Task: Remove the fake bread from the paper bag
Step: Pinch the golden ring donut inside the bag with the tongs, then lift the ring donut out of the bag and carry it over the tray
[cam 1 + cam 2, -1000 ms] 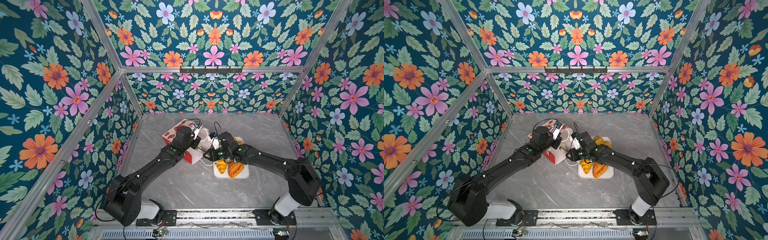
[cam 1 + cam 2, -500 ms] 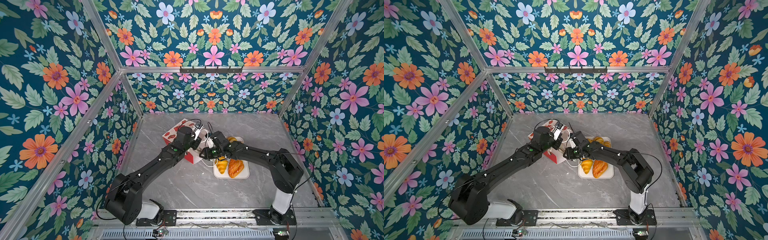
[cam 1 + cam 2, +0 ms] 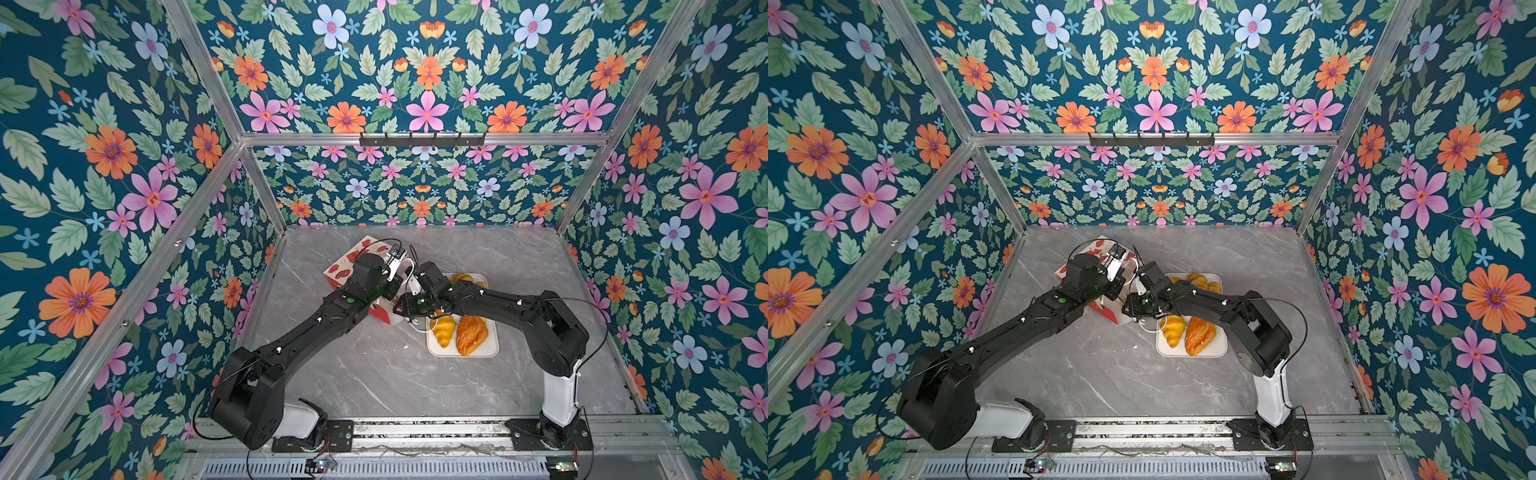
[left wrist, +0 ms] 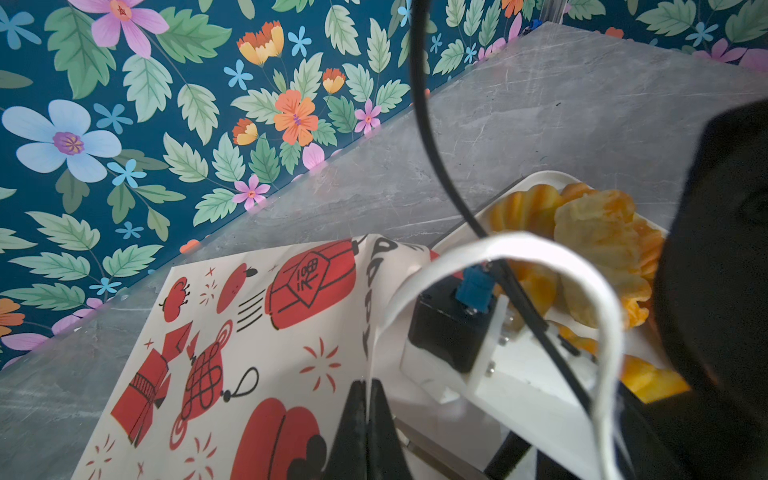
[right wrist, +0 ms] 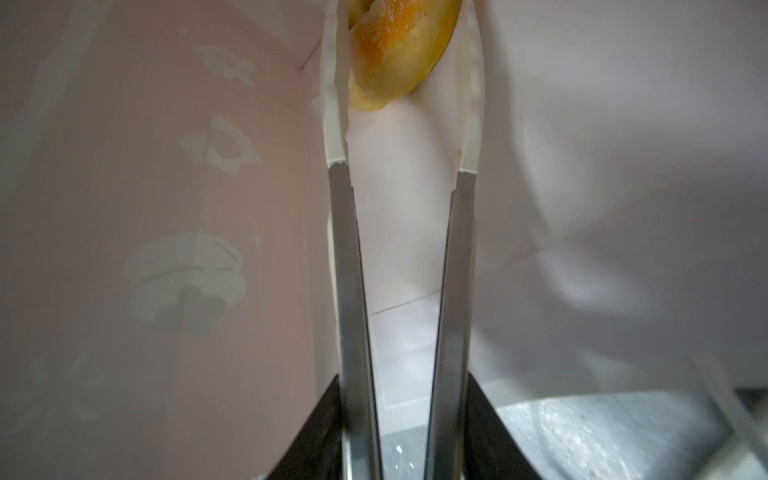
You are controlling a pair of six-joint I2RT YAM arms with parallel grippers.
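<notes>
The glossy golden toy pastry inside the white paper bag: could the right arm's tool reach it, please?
Probably yes: the right tool is inside the bag, its tips either side of the pastry.

We see little room inside the bag (image 3: 343, 270): right gripper (image 5: 403, 83) fills the mouth, paper walls close on both sides, bread (image 5: 399, 45) between its jaws. Left arm (image 3: 316, 320) lies across the bag from above. Tray (image 3: 465, 354) just beside the bag, crowded with pastries (image 3: 469, 334). Front of table (image 3: 374, 374) open for either arm
</notes>
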